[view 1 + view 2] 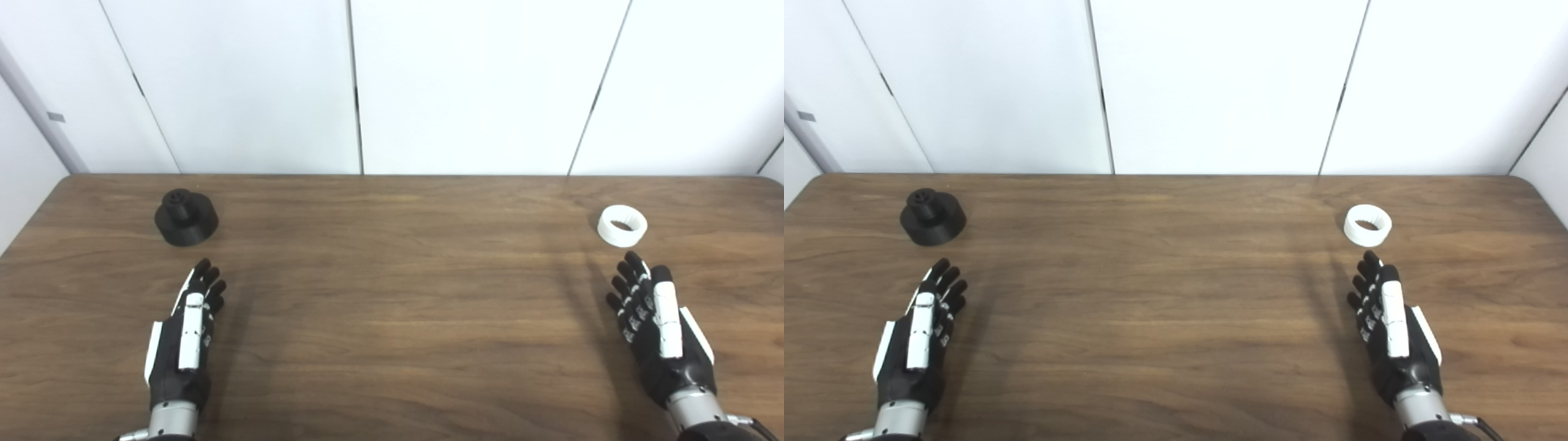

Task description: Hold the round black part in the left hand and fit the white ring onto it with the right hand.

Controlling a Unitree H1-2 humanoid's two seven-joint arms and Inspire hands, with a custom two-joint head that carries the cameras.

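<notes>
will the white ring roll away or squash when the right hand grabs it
The white ring lies flat on the table, hole up, so it probably won't roll unless tipped on edge. It looks like a rigid, thick-walled plastic part, likely light. It may skid when the right hand nudges it.

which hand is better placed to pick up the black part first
Left. The left hand hovers open just short of the round black part, on its side; the right hand sits across the table beside the white ring.

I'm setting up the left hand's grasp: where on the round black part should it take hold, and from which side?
Probably the wide lower rim of the round black part, approached from the near side where the left hand hovers. It stands upright with its narrow hub on top, which should stay clear for the white ring.
</notes>
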